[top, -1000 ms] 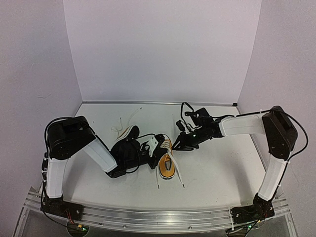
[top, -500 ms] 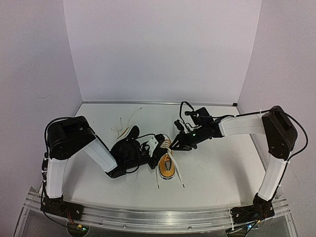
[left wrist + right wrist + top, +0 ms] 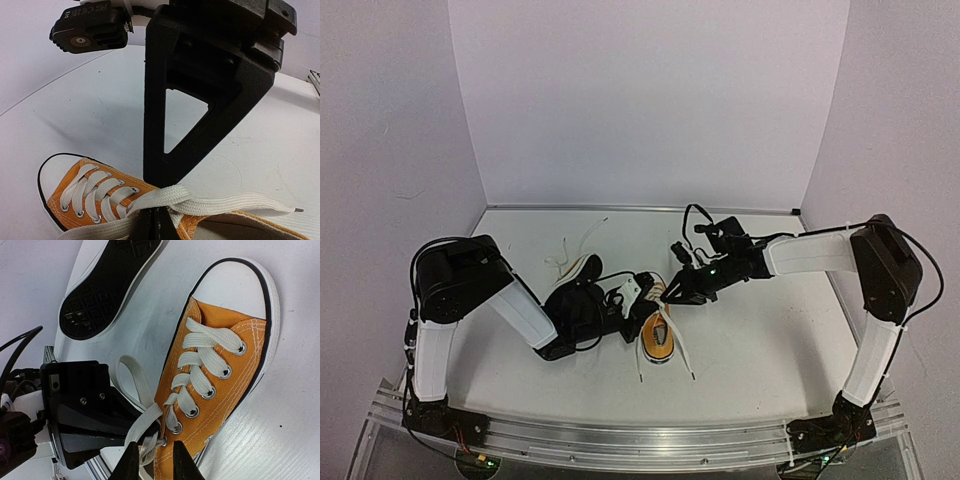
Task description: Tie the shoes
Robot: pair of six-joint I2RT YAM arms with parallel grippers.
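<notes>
The orange shoe [image 3: 658, 338] lies mid-table with its toe towards the back wall, white laces [image 3: 200, 372] threaded through the eyelets. My left gripper [image 3: 642, 300] is at the shoe's left side, shut on a strand of white lace [image 3: 200, 204] that crosses over its tips [image 3: 154, 216]; a lace loop [image 3: 131, 380] hangs beside it. My right gripper [image 3: 672, 296] hovers over the top eyelets, its jaws [image 3: 154, 454] a little apart with bunched lace and the canvas edge between them. The other shoe [image 3: 105, 285] lies sole-up beyond, its black sole [image 3: 584, 272] partly behind the left arm.
Loose lace ends trail on the table in front of the orange shoe [image 3: 682, 358] and behind the black-soled one [image 3: 568, 248]. White walls close in the back and both sides. The aluminium rail [image 3: 640, 440] runs along the near edge.
The right gripper has crept slightly left and down onto the orange shoe's laces. The left gripper and both shoes have stayed put.
</notes>
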